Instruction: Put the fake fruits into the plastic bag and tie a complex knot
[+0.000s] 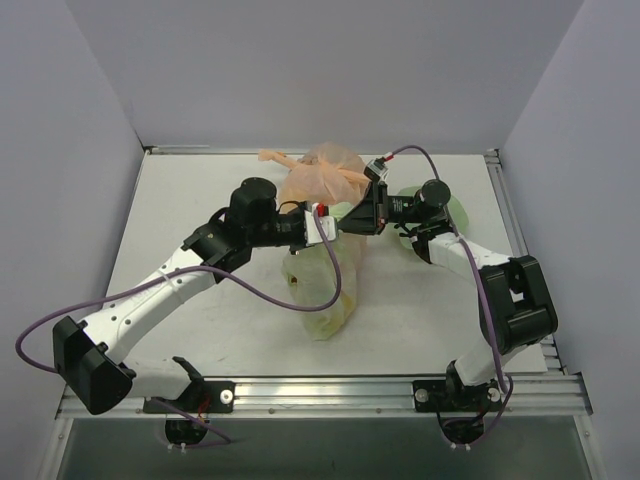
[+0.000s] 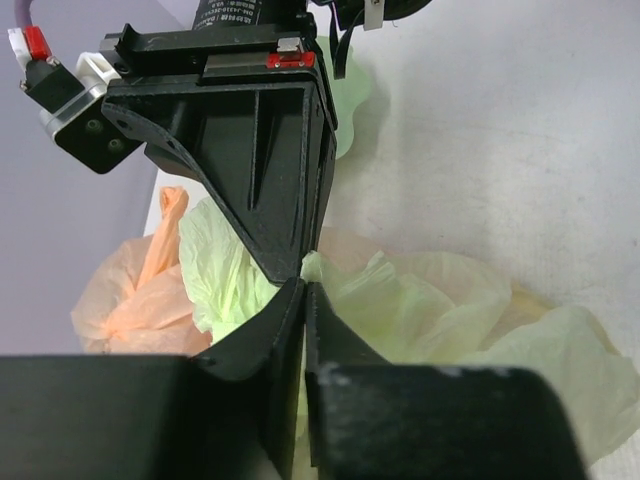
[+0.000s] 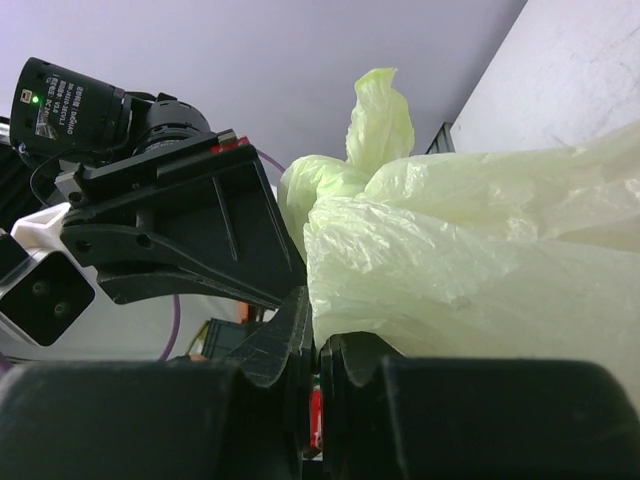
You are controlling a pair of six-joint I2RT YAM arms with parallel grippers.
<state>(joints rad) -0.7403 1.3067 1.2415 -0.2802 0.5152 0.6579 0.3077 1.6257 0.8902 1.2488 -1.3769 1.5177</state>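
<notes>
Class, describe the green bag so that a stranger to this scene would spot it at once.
Start at the white table and go to its middle, where the left end effector meets the right end effector. The green bag lies crumpled beneath them, towards the arm bases. It is pale yellow-green, unlike the peach-orange knotted bag behind it.
</notes>
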